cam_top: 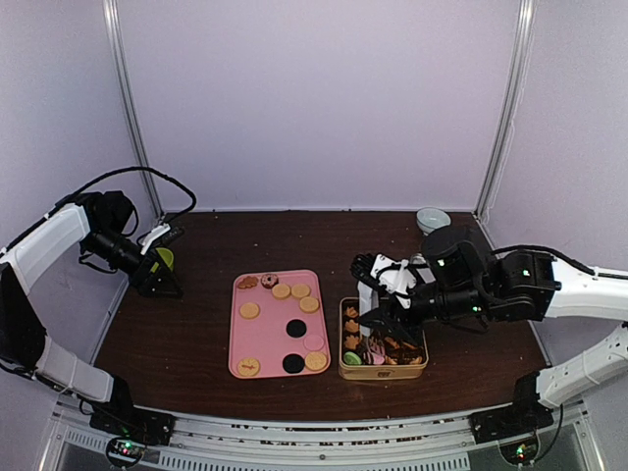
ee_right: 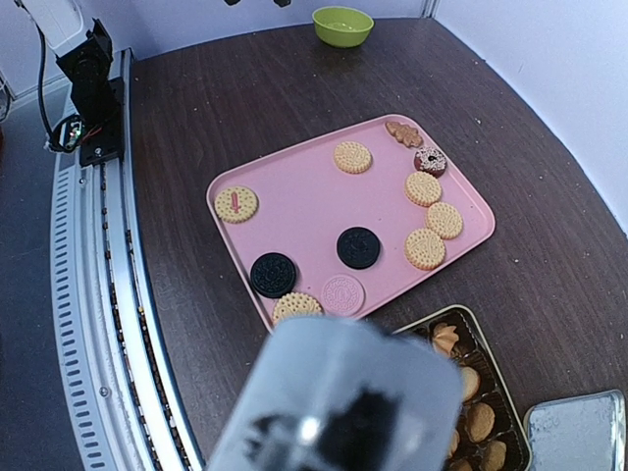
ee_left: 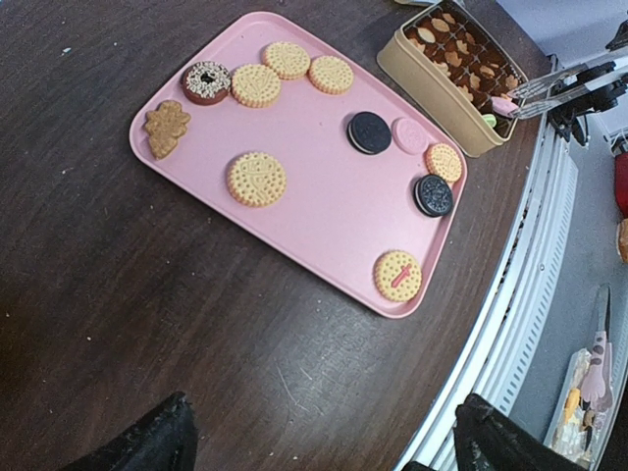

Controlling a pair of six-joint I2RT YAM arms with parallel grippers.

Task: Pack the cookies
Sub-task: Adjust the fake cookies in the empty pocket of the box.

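Finds cookies [cam_top: 281, 290] lying loose on a pink tray [cam_top: 263, 339] at centre frame in the top view: tan rounds, two black, one pink. Finds more packed in a tan tin [cam_top: 345, 371] just right of the tray. Over that tin, sees the right gripper [cam_top: 379, 318] clamped on metal tongs [ee_left: 564, 83], a pink piece at their tips. At far left, sees the left gripper [ee_left: 319, 442] spread wide, holding nothing, near a green bowl [cam_top: 166, 258].

A pink tray [cam_top: 270, 339] is lying on a dark table [cam_top: 186, 334], a tan tin [cam_top: 383, 374] sitting just beside its right edge, metal tongs [ee_left: 554, 86] hovering over that tin. A green bowl [ee_right: 342, 25] is resting at the far left, a gray bowl [cam_top: 433, 218] at the far right.
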